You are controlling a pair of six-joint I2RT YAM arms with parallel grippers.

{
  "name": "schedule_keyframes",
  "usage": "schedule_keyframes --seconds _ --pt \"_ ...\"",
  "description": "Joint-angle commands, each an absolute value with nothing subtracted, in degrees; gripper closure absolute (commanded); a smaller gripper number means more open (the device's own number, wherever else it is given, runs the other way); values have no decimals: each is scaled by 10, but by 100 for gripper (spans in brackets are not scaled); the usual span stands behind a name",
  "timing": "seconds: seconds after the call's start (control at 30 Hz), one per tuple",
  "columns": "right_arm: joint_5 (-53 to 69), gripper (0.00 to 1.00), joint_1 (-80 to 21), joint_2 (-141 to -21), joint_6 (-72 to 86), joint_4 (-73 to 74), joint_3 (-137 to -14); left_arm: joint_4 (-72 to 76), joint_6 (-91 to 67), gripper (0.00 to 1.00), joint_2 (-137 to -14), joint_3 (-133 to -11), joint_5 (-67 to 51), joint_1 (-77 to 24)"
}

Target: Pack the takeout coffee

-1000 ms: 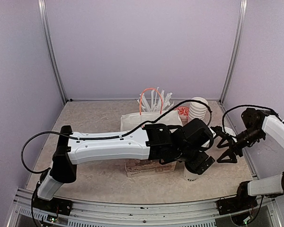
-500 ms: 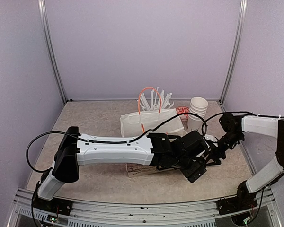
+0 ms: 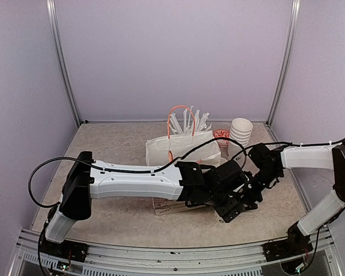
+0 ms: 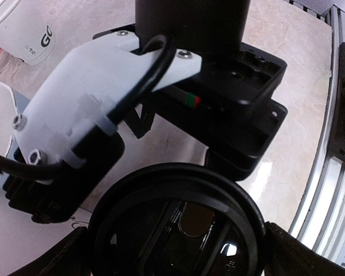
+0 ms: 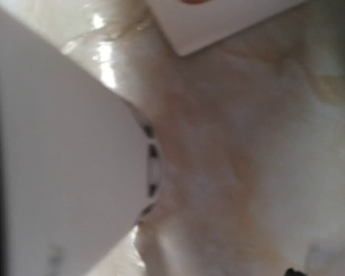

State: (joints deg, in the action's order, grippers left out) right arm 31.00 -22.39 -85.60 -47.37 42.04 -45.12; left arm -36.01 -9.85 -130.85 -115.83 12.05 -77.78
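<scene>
Beige marbled table (image 3: 122,213) carries everything.

Top view: the left arm (image 3: 132,181) lies across the table from its base to right of centre. The left gripper (image 3: 234,202) points down there. The right gripper (image 3: 252,187) meets it from the right, very close. What lies beneath the two is mostly hidden. Behind them stand a white bag (image 3: 181,150) with orange handles, a cup stack (image 3: 240,132) and a red-patterned item (image 3: 221,135). The bag's printed lower front shows under the left arm.

Left wrist view: a black lid (image 4: 175,230) sits directly below the camera. The left fingers (image 4: 66,259) are spread wide, one on each side of its rim; contact cannot be told. The right gripper's black-and-white body stands just beyond the lid. Its fingers are hidden, so I cannot tell whether they clench. A second cup (image 4: 26,29), white with black "GO" showing, is at upper left, apart from the lid.

Right wrist view: blurred. A white curved wall (image 5: 63,172) fills the left half, very close, with table beside it. The finger state cannot be told here either.
</scene>
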Motion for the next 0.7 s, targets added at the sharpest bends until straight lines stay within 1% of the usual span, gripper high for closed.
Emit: schedule_keyframes --seconds 0.0,0.13,0.2,0.33,0.4,0.67 --pt "324 51 -248 -855 -445 404 -442 -358 -113 1 -1286 -1139 114 -775" --pt "330 49 -250 -845 -442 422 -444 -373 -117 1 -1277 -1149 119 -782" --pt "326 46 -249 -831 -441 435 -446 -380 -121 1 -1263 -1161 118 -784" --pt "297 31 -240 -784 -438 448 -446 -406 -136 1 -1254 -1185 115 -777" --pt "280 26 -232 -766 -436 454 -450 -422 -145 1 -1259 -1198 109 -770" --pt "267 25 -200 -744 -444 476 -464 -462 -145 1 -1284 -1235 55 -758"
